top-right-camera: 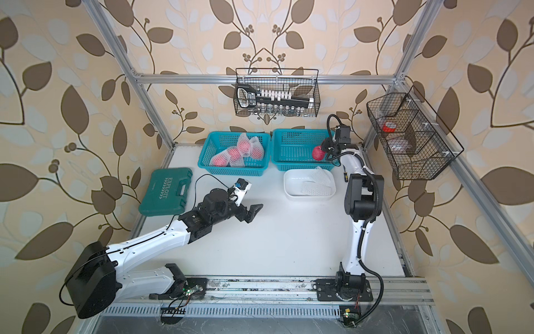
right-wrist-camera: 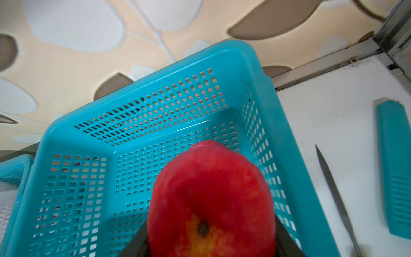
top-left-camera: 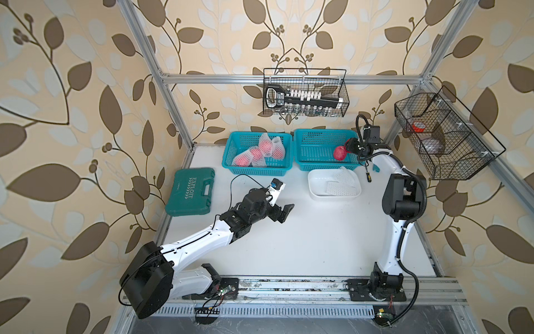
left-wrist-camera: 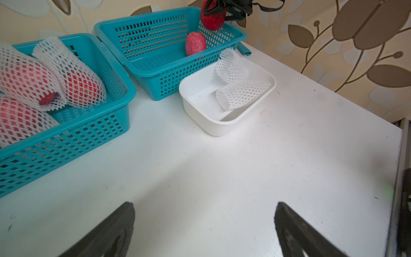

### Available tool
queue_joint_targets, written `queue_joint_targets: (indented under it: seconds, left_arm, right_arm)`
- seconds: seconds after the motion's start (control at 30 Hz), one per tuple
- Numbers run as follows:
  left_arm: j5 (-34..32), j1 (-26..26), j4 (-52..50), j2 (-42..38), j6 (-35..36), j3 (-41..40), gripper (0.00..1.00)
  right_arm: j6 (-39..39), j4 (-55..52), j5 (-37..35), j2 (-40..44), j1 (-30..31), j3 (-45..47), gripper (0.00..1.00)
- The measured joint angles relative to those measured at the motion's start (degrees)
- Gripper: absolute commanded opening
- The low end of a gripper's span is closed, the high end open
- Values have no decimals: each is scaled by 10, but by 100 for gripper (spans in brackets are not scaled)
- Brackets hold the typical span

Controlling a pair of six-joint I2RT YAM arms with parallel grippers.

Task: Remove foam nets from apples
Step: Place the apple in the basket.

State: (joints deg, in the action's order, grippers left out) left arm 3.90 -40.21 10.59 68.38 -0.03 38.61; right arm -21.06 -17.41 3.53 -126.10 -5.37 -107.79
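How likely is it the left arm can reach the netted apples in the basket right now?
Probably yes. The left gripper is open and empty, the netted apples lie in an open-topped basket beyond it, and nothing stands between. The right gripper holds a bare apple at the other basket.

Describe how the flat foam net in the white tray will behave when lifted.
Probably floppy: the flat foam net lies collapsed in the white tray, while the other net curls against its wall. Likely very light, being mostly open diamond holes. Its soft mesh would probably squash rather than slip when pinched.
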Motion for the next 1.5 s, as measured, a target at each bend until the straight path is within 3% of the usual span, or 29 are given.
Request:
queue_joint_targets:
  seconds: [0.3,0.53,0.67,1.13,1.37,1.5]
  left_arm:
    - [-15,0,10,19,7,1,99]
    - [-29,0,9,28,14,1,99]
    - [-35,0,11,28,15,1,99]
    - [-63,0,8,30,17,1,99]
    - [-86,17,-3,30,17,17,99]
    - [-65,94,-20,30,-4,67,99]
  right_arm:
    - [16,-31,-8,-37,0,-32,67]
    - [16,-34,-8,-40,0,-32,68]
    - [15,-34,-8,-40,0,-32,78]
    - [12,-8,-8,-33,0,-15,82]
    - [-4,2,6,49,2,33,83]
    - [-14,36,43,151,12,93,85]
